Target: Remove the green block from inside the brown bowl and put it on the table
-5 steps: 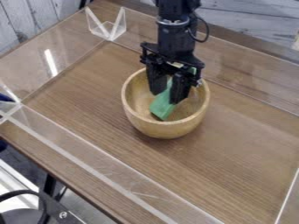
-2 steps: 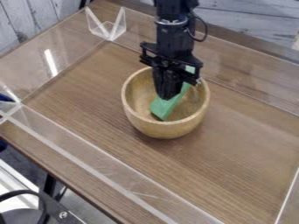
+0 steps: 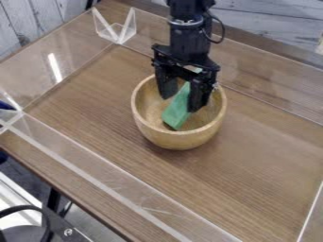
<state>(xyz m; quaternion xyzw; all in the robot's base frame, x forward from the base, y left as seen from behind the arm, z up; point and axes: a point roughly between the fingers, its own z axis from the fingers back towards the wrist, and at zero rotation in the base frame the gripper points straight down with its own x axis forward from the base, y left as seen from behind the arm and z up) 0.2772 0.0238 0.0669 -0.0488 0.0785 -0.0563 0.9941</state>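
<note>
The green block [image 3: 178, 106] lay tilted inside the brown bowl [image 3: 180, 138]. The hand [image 3: 188, 82] was over it, fingers spread apart. Closing off-centre could have let the block slip; a finger catching the rim could have dragged the bowl across the desk [image 3: 94, 139].

Upper end of the green block [image 3: 178, 110] hidden behind the claw [image 3: 186, 83] over the brown bowl [image 3: 180, 139]. Bowl's far rim partly covered by the same claw. Exact contact between fingertips and block too small to tell. Arm [image 3: 191, 13] above the bowl cut off by the top edge. Black cables [image 3: 23, 213], down and left of the bowl, cropped at the left and bottom edges.
</note>
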